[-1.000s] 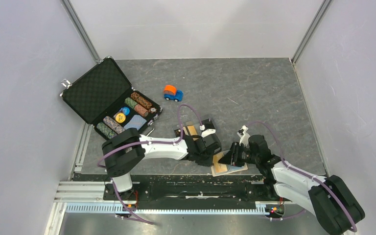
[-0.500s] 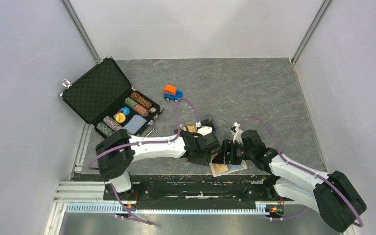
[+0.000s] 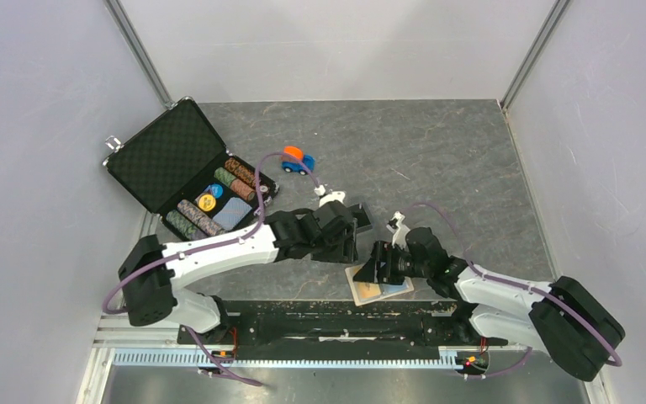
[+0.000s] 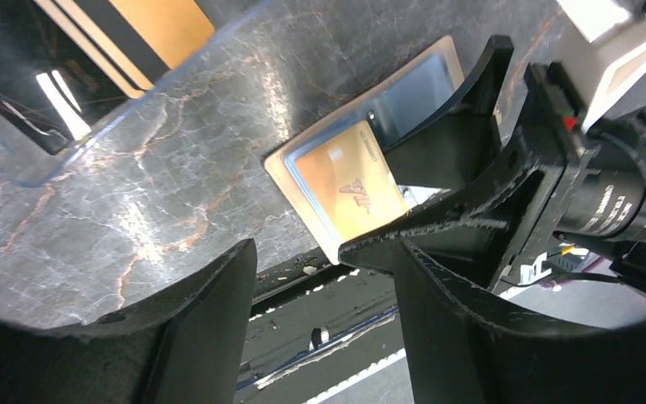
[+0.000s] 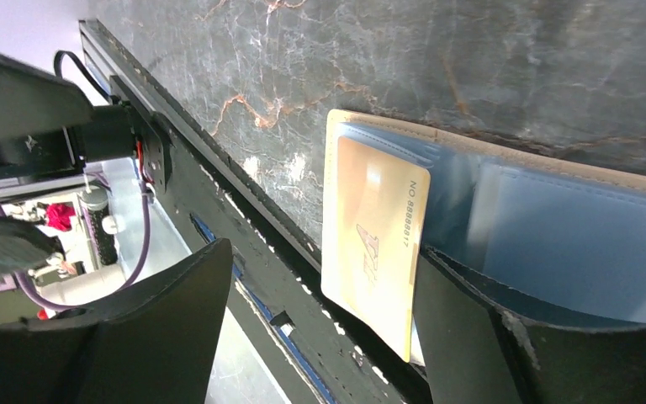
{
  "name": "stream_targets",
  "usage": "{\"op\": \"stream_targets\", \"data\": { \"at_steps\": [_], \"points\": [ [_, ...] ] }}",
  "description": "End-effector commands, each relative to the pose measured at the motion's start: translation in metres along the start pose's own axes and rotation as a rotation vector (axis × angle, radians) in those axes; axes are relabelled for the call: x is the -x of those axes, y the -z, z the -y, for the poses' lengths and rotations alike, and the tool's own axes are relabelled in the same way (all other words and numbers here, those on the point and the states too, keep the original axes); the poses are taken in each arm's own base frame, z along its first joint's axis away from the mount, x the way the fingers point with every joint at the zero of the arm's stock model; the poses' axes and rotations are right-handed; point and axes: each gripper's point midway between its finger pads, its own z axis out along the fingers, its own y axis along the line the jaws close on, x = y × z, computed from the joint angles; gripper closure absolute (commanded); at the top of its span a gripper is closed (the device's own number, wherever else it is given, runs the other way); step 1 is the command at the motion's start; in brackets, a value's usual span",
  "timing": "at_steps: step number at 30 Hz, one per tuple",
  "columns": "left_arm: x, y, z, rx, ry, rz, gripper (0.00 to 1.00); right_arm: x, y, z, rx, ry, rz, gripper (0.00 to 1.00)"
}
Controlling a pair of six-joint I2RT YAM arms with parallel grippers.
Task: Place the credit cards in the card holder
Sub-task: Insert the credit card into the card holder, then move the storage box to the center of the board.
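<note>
Seemingly half-seated, the gold plastic credit card [image 5: 374, 244] pokes from the beige leather-look card holder [image 5: 572, 210] by the grey table's [image 3: 437, 160] near edge. The left gripper [image 4: 294, 252] and right gripper [image 5: 326, 252] gape empty; any brush could dislodge it.

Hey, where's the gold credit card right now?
In the right wrist view, the gold card lies on the open card holder at the near edge of the table, beside the right gripper's fingers.

My right gripper [image 3: 367, 271] sits over the card holder [image 3: 383, 292], blocking my left gripper [image 4: 324, 259]. Beyond both, the table [image 3: 446, 160] leaves passing room.
</note>
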Motion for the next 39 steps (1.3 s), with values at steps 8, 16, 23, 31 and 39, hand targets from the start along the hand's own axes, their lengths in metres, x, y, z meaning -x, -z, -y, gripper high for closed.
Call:
{"op": "stream_targets", "data": {
  "at_steps": [8,16,23,31,39],
  "points": [
    [0.027,0.022,-0.027,-0.008,0.039,0.041,0.19,-0.03,-0.001,0.034,-0.394,0.13,-0.15,0.12],
    [0.039,0.021,-0.027,-0.034,0.053,0.038,0.19,-0.023,0.001,0.027,-0.508,0.25,-0.138,0.02],
    [0.056,0.017,-0.025,-0.118,0.104,0.037,0.19,0.01,0.012,0.004,-0.537,0.338,-0.049,0.02],
    [0.071,0.003,-0.031,-0.164,0.138,0.01,0.2,0.041,0.014,-0.014,-0.55,0.408,-0.028,0.02],
    [0.076,-0.023,-0.037,-0.181,0.158,-0.037,0.35,0.13,0.025,-0.014,-0.481,0.363,0.092,0.02]
  ]
}}
